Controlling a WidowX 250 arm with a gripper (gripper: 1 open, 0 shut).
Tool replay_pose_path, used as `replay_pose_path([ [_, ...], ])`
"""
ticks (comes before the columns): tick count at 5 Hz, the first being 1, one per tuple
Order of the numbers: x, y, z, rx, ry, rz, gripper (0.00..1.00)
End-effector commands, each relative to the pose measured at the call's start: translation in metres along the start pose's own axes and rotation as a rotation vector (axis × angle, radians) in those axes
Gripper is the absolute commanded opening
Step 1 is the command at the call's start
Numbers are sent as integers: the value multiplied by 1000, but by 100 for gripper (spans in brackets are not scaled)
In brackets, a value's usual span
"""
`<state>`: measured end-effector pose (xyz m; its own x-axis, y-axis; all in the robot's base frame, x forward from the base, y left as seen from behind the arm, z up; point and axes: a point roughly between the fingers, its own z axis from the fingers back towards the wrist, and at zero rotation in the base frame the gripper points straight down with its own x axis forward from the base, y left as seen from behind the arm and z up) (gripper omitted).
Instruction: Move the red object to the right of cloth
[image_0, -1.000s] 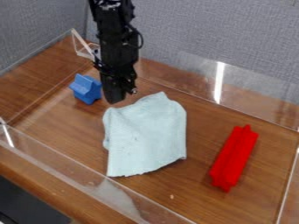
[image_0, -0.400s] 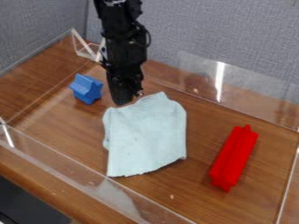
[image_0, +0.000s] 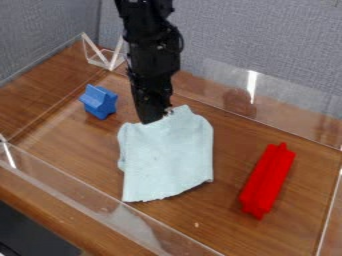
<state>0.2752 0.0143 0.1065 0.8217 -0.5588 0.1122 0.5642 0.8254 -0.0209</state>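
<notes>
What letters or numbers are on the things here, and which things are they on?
There are no words or numbers I can read anywhere.
Red block: no writing shows.
Blue block: it looks a little uneven, but it is too small and blurry to tell.
Cloth: no letters show.
Black gripper: too dark and blurry to tell.

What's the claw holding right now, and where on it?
Nothing, as far as this view shows: the shut claw is at the cloth's upper edge, no fabric visibly pinched. Contact can't be told.
</notes>
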Motion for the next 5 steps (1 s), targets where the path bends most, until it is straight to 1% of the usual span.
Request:
replay_pose_path([
  [1,3,-23,15,13,-46,-74,0],
  [2,5,-52,9,-16,-48,-154,0],
  [3,9,-84,-4,-51,-39,-236,0],
  [4,12,-112,-22,-88,-26,-306,0],
  [5,13,-133,-42,-116,-5,-354,0],
])
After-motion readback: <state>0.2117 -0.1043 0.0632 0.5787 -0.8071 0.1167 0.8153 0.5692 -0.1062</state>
